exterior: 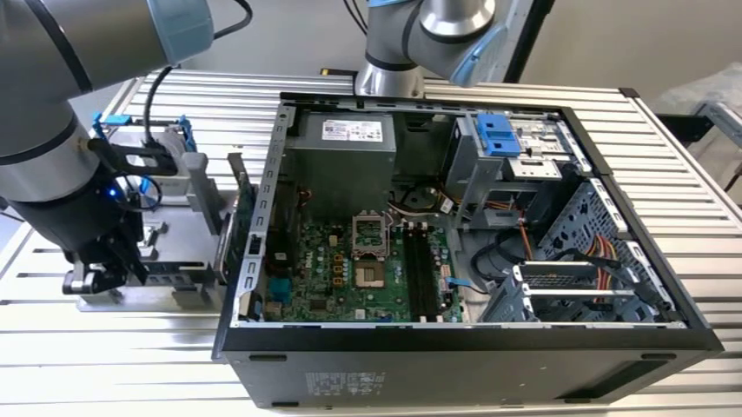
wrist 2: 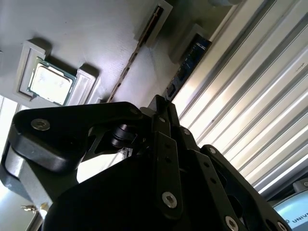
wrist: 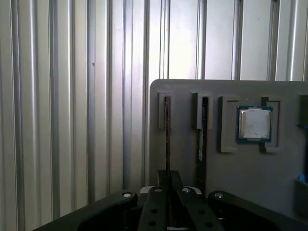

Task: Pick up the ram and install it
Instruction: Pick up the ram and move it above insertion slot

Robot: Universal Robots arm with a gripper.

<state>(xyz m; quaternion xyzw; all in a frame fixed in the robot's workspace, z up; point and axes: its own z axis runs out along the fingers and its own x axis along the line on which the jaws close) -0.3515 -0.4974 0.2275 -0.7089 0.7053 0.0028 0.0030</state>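
Fingers (wrist: 162, 180) pinched onto the ram (wrist: 167, 134), edge-up in its tray (wrist: 226, 168) slot (spare stick (wrist: 202, 130) just beside): best drawn straight out, no twisting.

1. The grey-and-black jointed robot arm (exterior: 47, 113) hangs steeply down toward its end effector. Its silver base column (exterior: 388, 78) stands well apart from the tool.
2. A pale-blue round joint cap (exterior: 180, 26) sits high above the end effector.
3. The black wrist section (exterior: 69, 204) lies directly above the tool and points downward. A small blue light (exterior: 113, 193) glows on its side.
4. The black metal two-finger gripper (exterior: 102, 271) forms the arm's lowest point.
5. In both wrist views the slim black fingers (wrist: 162, 180) (wrist 2: 159, 103) lie side by side with no gap visible.
6. Black linkage bars with silver screws (wrist: 126, 195) fold in close on either side of the fingers.
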